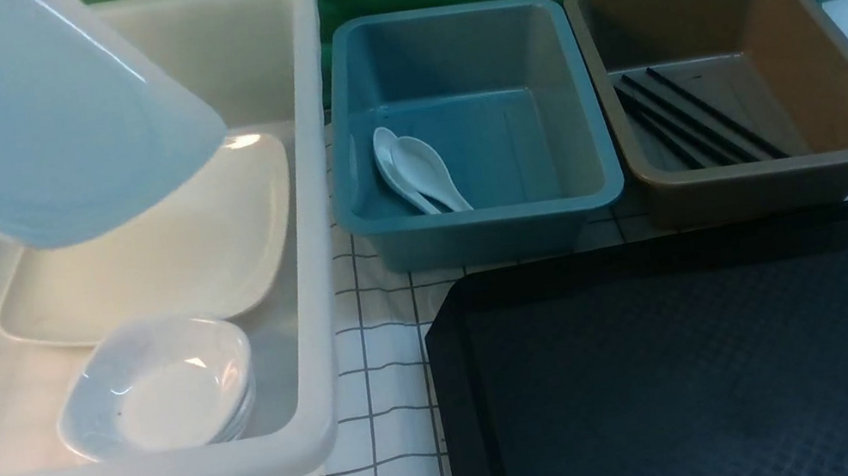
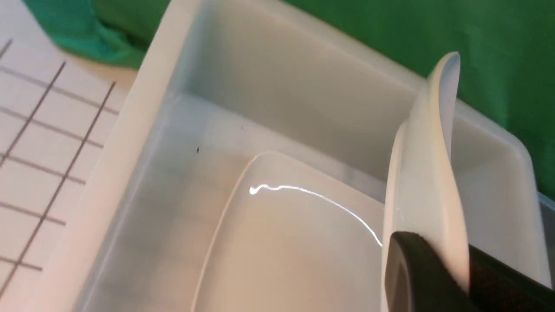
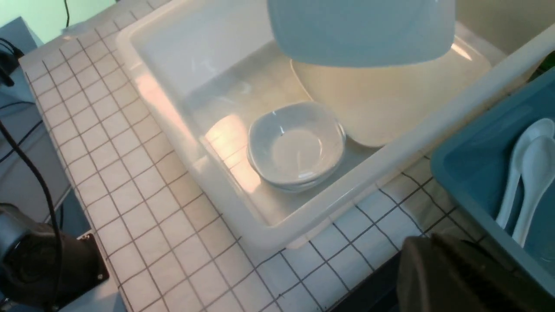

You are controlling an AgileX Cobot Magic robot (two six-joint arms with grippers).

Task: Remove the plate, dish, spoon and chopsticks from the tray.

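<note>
Your left hand (image 2: 451,277) is clamped on the rim of the plate (image 1: 19,117) and holds it tilted above the white tub (image 1: 314,205) at the left. Below it, a second plate (image 1: 174,256) lies flat in that tub, with stacked small dishes (image 1: 158,389) at its near edge. Your right hand (image 3: 451,273) is closed. Two spoons (image 1: 421,173) lie in the blue tub (image 1: 490,217) and the chopsticks (image 1: 695,116) in the brown tub (image 1: 769,168). The tray (image 1: 716,361) sits near right on the bench (image 1: 386,419).
</note>
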